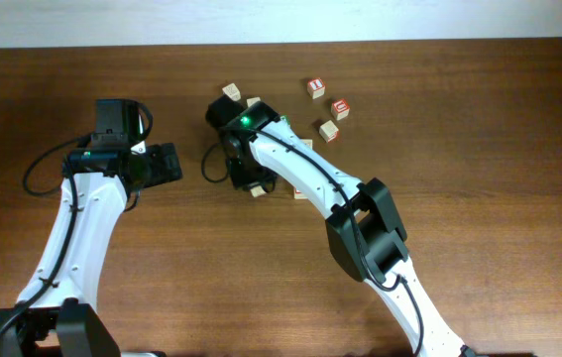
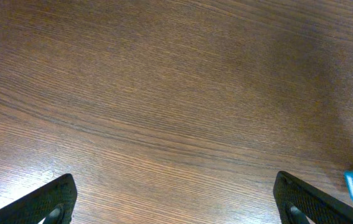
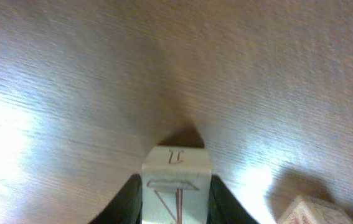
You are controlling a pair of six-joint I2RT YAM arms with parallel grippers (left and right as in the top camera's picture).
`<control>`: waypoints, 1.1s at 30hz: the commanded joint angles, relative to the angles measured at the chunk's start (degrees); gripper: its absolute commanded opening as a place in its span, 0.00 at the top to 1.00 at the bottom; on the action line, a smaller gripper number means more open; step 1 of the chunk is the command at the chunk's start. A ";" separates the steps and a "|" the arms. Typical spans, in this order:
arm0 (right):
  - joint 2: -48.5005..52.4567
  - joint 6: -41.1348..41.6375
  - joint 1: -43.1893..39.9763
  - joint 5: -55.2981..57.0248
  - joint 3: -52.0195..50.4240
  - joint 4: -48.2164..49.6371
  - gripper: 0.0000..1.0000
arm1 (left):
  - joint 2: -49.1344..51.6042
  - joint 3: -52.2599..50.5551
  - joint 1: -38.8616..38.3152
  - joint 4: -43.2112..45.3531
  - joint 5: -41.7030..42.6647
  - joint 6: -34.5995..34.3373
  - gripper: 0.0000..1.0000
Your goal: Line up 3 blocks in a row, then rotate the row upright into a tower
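Observation:
A pale wooden block [image 3: 176, 163] with thin reddish line marks sits between the fingers of my right gripper [image 3: 176, 186], and both fingers press against its sides. In the overhead view this gripper [image 1: 249, 178] points down at the table left of centre, and only a pale corner of the block [image 1: 258, 190] shows beneath it. A second pale block [image 3: 312, 211] lies close by at the lower right of the right wrist view. My left gripper [image 2: 176, 202] hangs open over bare wood, seen from above as the left gripper [image 1: 167, 162] well to the left of the blocks.
Two red-faced cubes [image 1: 315, 87] [image 1: 339, 107] and a pale cube [image 1: 329, 130] lie to the upper right. Two more pale cubes [image 1: 231, 92] [image 1: 254, 102] sit just behind the right wrist. The table's far edge [image 1: 281, 46] runs along the top.

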 commanded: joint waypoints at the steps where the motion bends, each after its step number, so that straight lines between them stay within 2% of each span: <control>1: -0.66 3.74 -2.19 0.72 -0.76 -4.24 0.75 | 0.17 1.07 0.02 0.09 -0.46 -0.94 0.01; 7: -0.66 4.33 -4.20 0.66 -3.74 -8.15 0.74 | 0.17 1.07 0.02 0.09 -0.46 -0.94 0.01; 8: -0.66 4.31 -4.17 0.26 -3.74 -8.17 0.57 | 0.17 1.07 0.04 0.09 -0.46 -0.94 0.01; 9: -0.66 4.33 -4.20 0.24 -3.69 -8.35 0.54 | 0.17 1.07 0.04 0.09 -0.46 -0.94 0.01; 11: -0.68 4.31 -4.22 0.22 -2.49 -9.46 0.54 | 0.17 1.07 0.02 0.09 -0.46 -0.94 0.01; 14: -0.90 4.07 -4.22 0.26 6.99 -13.77 0.54 | 0.17 1.07 0.04 0.09 -0.46 -0.94 0.01; 17: -1.09 2.54 -4.22 0.70 25.03 -22.62 0.54 | 0.17 1.07 0.02 0.09 -0.46 -0.94 0.01; 18: -1.40 -0.48 -4.22 -0.90 29.88 -23.61 0.55 | 0.17 1.07 0.04 0.09 -0.46 -0.94 0.01; 19: -4.59 -1.60 -4.24 -2.58 32.96 -23.58 0.55 | 0.17 1.07 0.04 0.09 -0.44 -0.94 0.01; 21: -9.38 -3.10 -4.37 -2.95 32.92 -23.58 0.55 | 0.17 1.07 0.02 0.09 -0.46 -0.94 0.01; 24: -20.15 -5.16 -7.28 -2.95 32.59 -23.58 0.54 | 0.17 1.07 0.04 0.09 -0.46 -0.94 0.01; 26: -23.56 -5.38 -10.64 -2.97 29.92 -23.58 0.54 | 0.17 1.07 0.02 0.09 -0.46 -0.94 0.01; 31: -25.40 -4.28 -19.06 -3.41 9.03 -22.32 0.54 | 0.17 1.07 0.04 0.09 -0.46 -0.94 0.01; 33: -25.40 -4.24 -19.30 -3.41 -2.62 -14.75 0.54 | 0.17 1.07 0.04 0.09 -0.46 -0.94 0.01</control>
